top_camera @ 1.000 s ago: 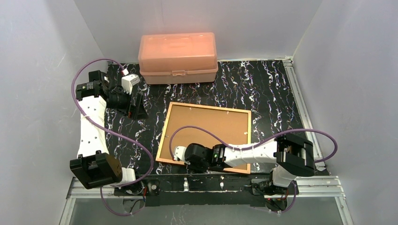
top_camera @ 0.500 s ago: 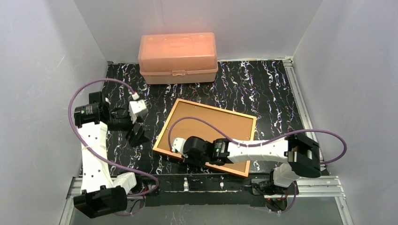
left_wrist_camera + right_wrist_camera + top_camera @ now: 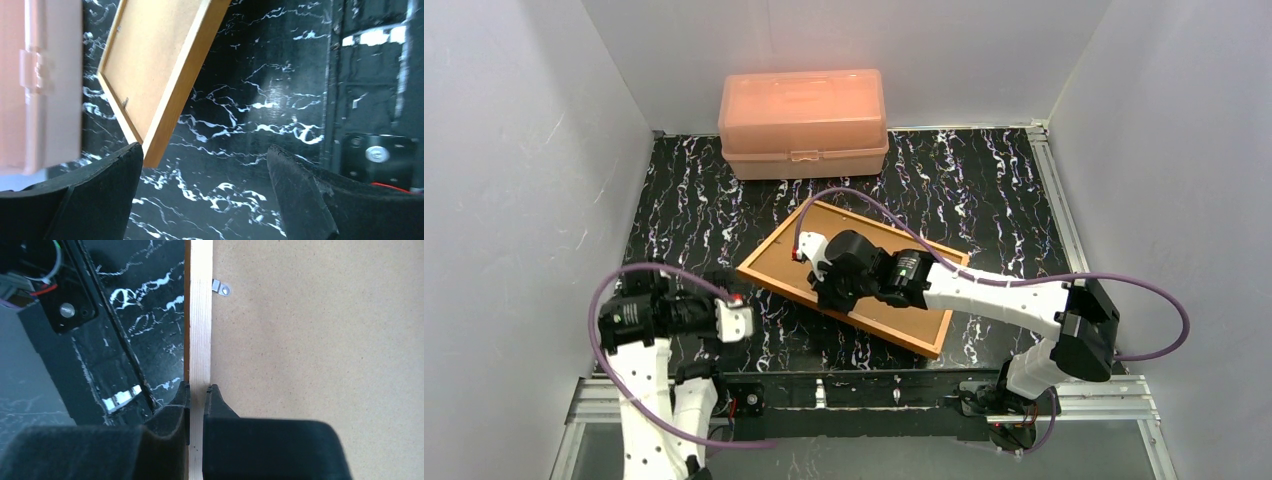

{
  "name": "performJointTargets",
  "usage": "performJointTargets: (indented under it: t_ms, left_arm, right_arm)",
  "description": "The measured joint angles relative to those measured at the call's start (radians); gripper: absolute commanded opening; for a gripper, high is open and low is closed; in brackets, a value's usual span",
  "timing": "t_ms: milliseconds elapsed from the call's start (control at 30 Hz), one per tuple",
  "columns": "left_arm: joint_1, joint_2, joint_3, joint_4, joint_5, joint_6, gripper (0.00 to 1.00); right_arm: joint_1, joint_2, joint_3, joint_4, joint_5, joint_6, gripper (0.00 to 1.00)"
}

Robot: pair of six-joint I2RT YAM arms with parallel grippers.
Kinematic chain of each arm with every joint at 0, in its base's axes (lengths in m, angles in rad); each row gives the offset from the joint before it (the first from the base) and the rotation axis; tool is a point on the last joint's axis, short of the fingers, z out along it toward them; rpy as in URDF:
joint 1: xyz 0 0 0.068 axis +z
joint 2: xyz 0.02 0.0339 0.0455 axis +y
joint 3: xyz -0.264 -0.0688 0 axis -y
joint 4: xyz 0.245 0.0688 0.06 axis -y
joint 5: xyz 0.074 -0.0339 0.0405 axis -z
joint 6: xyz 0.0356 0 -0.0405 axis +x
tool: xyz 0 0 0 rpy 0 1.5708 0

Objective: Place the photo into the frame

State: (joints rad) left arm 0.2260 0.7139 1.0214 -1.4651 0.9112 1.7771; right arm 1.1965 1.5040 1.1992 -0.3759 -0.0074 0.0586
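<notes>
The frame [image 3: 892,335], with a thin orange-brown wooden border, is held back side up and askew, its near side lifted off the table. A plain brown backing board [image 3: 774,262] fills it. My right gripper [image 3: 826,296] is shut on the frame's border near the middle of its near side. The right wrist view shows the fingertips [image 3: 183,392] pinching the pale wood strip [image 3: 200,330] beside the board [image 3: 310,340]. My left gripper [image 3: 729,335] is open and empty at the near left, and the frame's corner [image 3: 172,95] lies ahead of it [image 3: 205,195]. The photo is out of view.
A pink translucent plastic box [image 3: 803,122] stands at the back of the table and shows at the left in the left wrist view [image 3: 40,85]. A small metal tab [image 3: 220,288] sits on the backing board. A metal rail [image 3: 904,390] runs along the near edge. White walls enclose the table.
My right gripper has carried the frame's near side away from the near edge and turned the frame. My left arm has drawn back from the far left to the near left.
</notes>
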Motion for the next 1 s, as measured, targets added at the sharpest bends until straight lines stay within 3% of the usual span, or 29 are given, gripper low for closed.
performJointTargets:
  t_ms: [200,333,533,800,1000]
  left_arm:
    - [-0.001,-0.165,-0.208,0.211,0.047,0.113,0.86]
    - [-0.005,-0.099,-0.214,0.351,0.081,0.166,0.81]
    - [-0.057,-0.003,-0.215,0.418,0.060,0.264,0.74]
    - [-0.148,0.007,-0.253,0.416,-0.013,0.296,0.66]
    - [-0.188,0.025,-0.270,0.552,-0.033,0.269,0.53]
  right_arm:
    - [-0.001,0.001,0.074,-0.039,-0.043,0.025,0.01]
    - [-0.002,0.005,0.098,-0.044,-0.064,0.037,0.01]
    - [-0.002,0.024,0.121,-0.056,-0.072,0.043,0.01]
    - [-0.016,0.027,0.138,-0.072,-0.082,0.044,0.01]
    - [-0.030,0.028,0.155,-0.079,-0.100,0.049,0.01]
